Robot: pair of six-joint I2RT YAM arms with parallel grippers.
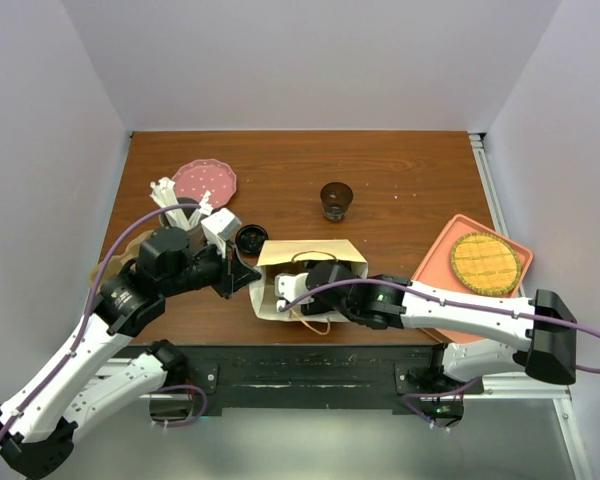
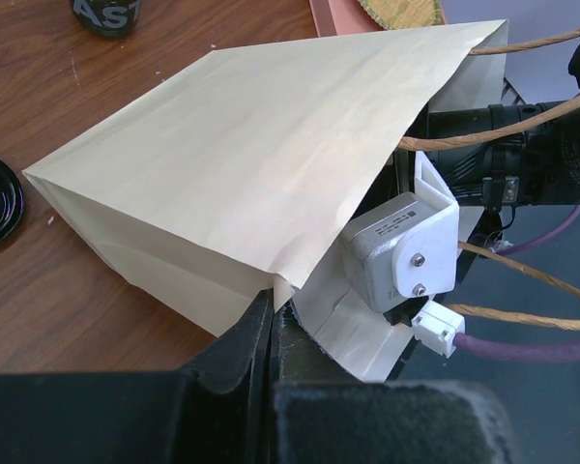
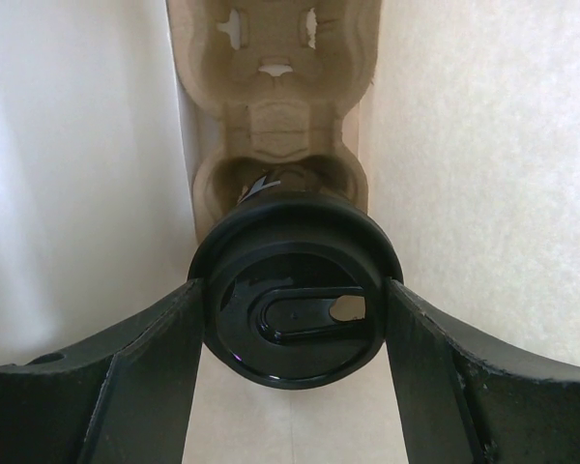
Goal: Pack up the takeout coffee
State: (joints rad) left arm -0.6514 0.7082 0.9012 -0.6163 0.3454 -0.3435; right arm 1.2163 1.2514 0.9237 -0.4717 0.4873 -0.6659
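The takeout coffee (image 3: 295, 319), a dark cup with a round black lid, sits in a pocket of a moulded cardboard cup carrier (image 3: 271, 106) inside the paper bag (image 1: 310, 262). My right gripper (image 3: 295, 290) reaches into the bag's mouth, and both fingers press the sides of the lid. From above, the bag hides the cup and the right fingers. My left gripper (image 2: 274, 304) is shut on the near corner of the bag (image 2: 261, 145) at its mouth. The bag lies on its side on the wooden table (image 1: 400, 190).
A second dark cup without a lid (image 1: 336, 200) stands behind the bag. A loose black lid (image 1: 251, 238) lies left of the bag. A pink plate (image 1: 204, 180) and a holder of white utensils (image 1: 170, 200) sit at the back left. An orange tray (image 1: 450, 240) lies on the right.
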